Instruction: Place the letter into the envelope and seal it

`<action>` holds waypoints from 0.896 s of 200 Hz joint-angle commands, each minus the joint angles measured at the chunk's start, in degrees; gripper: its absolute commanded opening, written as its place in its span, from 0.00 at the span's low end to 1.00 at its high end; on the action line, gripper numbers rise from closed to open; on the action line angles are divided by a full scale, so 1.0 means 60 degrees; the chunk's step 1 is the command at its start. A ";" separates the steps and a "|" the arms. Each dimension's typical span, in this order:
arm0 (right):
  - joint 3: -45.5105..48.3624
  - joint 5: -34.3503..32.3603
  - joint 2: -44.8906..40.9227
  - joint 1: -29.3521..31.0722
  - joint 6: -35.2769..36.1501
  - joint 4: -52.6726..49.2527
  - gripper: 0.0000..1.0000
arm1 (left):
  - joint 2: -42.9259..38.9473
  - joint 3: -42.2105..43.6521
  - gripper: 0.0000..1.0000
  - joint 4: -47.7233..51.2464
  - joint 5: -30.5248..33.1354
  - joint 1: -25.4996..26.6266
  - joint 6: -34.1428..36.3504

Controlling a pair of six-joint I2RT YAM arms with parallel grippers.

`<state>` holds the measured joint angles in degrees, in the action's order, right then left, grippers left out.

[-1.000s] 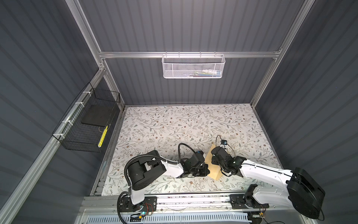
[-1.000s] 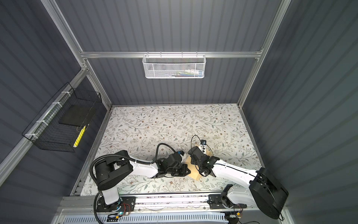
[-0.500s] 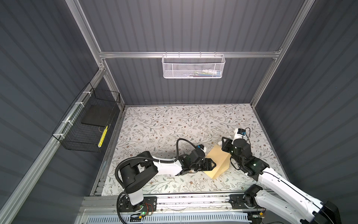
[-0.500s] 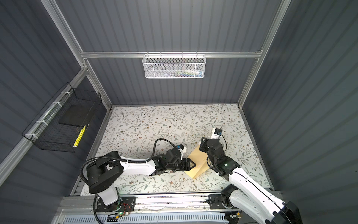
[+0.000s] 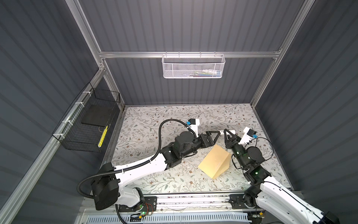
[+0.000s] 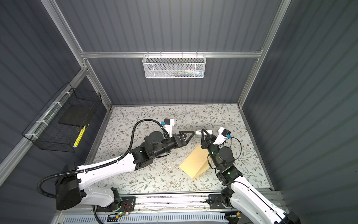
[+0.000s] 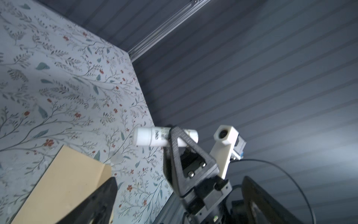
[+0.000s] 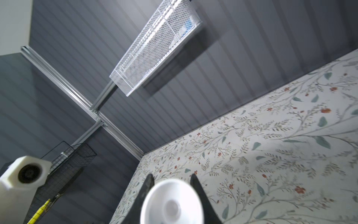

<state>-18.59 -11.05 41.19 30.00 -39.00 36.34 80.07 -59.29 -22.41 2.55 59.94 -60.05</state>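
Tan, the envelope (image 5: 214, 163) lies flap ajar on our desk (image 5: 147, 124), the letter unseen and, we judge, inside, so the right pincer (image 5: 227, 133) grips the white stick (image 7: 153, 136) for sealing while the left pincer (image 5: 214, 136) gapes wide, empty.

envelope (image 5: 211, 164): matt tan paper, smooth; white stick (image 7: 147, 136): smooth plastic, slight gloss; table cover (image 5: 151, 120): matt printed sheet; mesh basket (image 5: 193, 67): white-coated metal; frame rail (image 5: 135, 54): brushed aluminium.
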 commanded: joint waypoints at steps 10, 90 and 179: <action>0.0182 0.0623 0.0455 0.0070 -0.0137 0.3306 0.00 | 0.0816 -0.0251 1.00 -0.0966 -0.0180 -0.0175 -0.1788; 0.0674 0.0515 0.1985 0.0448 -0.0296 0.6523 0.00 | 0.2033 -0.0664 0.95 -0.3251 0.0029 -0.0220 -0.3796; 0.0681 0.0475 0.3094 0.1045 0.0158 0.8038 0.00 | 0.3159 -0.1454 0.59 -0.4274 0.0036 -0.0219 -0.4545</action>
<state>-14.57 -8.75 59.72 35.48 -39.77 79.59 98.15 -66.02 -45.15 2.59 58.87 -86.46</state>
